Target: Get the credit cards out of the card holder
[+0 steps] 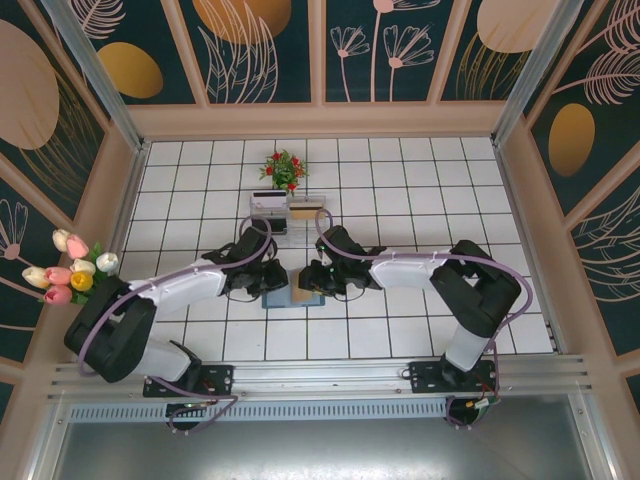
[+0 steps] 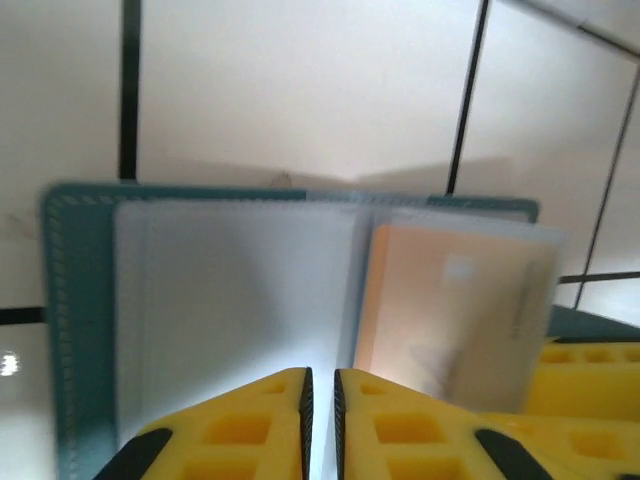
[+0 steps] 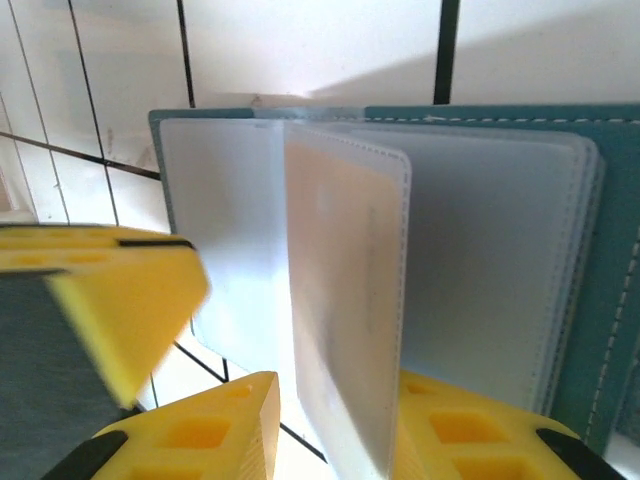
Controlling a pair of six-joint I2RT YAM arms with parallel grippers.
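Your right gripper (image 3: 338,405) has its jaws either side of the upright sleeve leaf (image 3: 395,250) with a tan credit card (image 3: 330,260) in it; can't tell if they're actually biting. The left gripper (image 2: 320,400) has its jaws all but together, on nothing I can make out. The card holder (image 2: 75,300) lies open on the tiled table (image 2: 300,90) between them. Heads up: if you pinch plastic instead of card, I'd bet the whole thing lifts or the leaf tears.
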